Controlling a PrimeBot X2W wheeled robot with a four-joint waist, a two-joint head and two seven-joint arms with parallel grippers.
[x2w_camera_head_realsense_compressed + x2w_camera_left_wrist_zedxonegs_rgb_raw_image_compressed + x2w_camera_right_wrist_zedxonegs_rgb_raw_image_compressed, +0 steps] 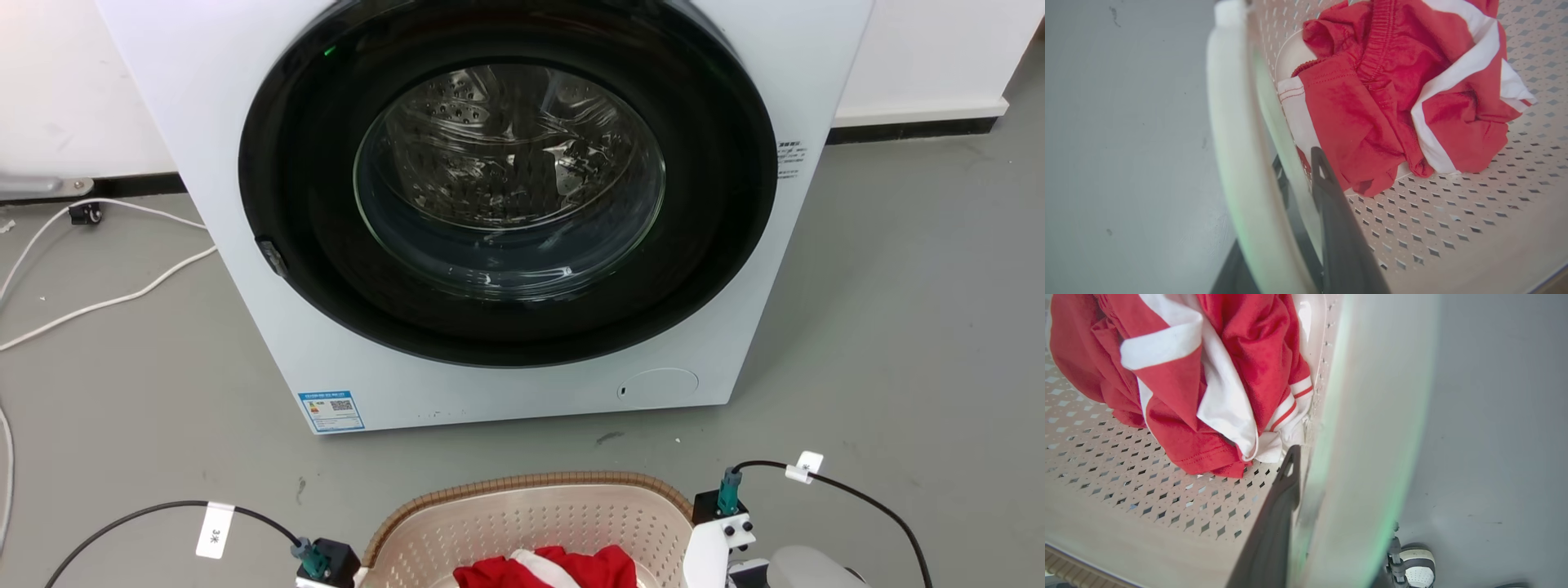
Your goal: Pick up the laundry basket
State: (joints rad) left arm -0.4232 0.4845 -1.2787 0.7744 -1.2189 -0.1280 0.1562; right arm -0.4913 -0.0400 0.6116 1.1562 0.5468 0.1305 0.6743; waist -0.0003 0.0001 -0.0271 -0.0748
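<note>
The white front-loading washer (522,212) takes up most of my head view, its round dark door shut and the steel drum visible through the glass. It stands on a grey floor (898,327), with white cables (106,302) trailing off to the left of it.

In front of the washer, at the bottom edge of that view, the laundry basket (531,518) sits between my two arms. It shows cream perforated walls and a brown woven-look rim, and I cannot tell whether it rests on the floor or hangs clear of it. A crumpled red garment with white stripes (1396,102) lies inside on the perforated bottom.

My left gripper (1298,163) is clamped across the basket's white side handle (1229,122), with one dark finger inside the wall and the other showing just outside it. My right gripper (1310,465) has one finger (1284,490) lying flush against the inner side of the opposite handle. Its outer finger is hidden behind the handle, so I cannot tell whether that grip is closed.
</note>
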